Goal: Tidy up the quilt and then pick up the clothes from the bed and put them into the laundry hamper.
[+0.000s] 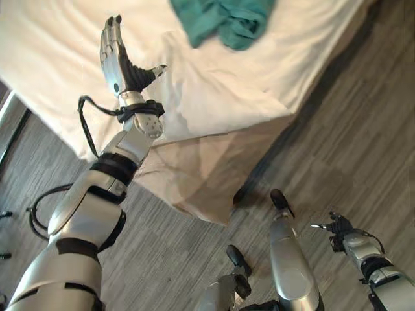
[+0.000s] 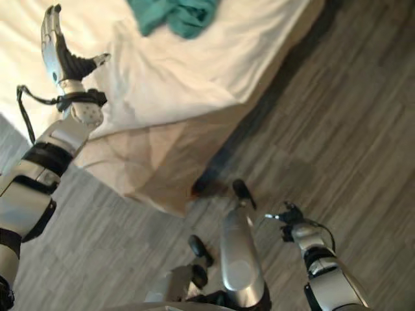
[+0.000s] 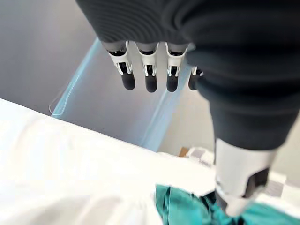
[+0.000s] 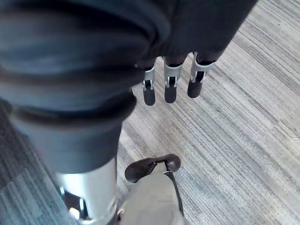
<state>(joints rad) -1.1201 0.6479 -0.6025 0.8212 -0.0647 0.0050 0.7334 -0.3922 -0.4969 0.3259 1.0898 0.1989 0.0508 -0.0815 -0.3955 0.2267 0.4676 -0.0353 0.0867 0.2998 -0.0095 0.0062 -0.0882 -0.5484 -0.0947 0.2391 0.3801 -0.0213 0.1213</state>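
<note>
A white quilt (image 1: 214, 91) covers the bed, its near corner folded in a loose flap over the beige sheet (image 1: 194, 175) that hangs to the floor. A crumpled teal garment (image 1: 227, 19) lies on the quilt at the far side, seen too as teal cloth (image 3: 187, 208) in the left wrist view. My left hand (image 1: 120, 61) is raised above the quilt's left part, fingers straight, thumb out, holding nothing. My right hand (image 1: 337, 228) hangs low over the floor at the lower right, its fingers (image 4: 168, 89) relaxed and empty.
Grey wood-pattern floor (image 1: 350, 129) runs along the bed's right side and near corner. A pale translucent panel (image 3: 112, 98) stands beyond the bed in the left wrist view.
</note>
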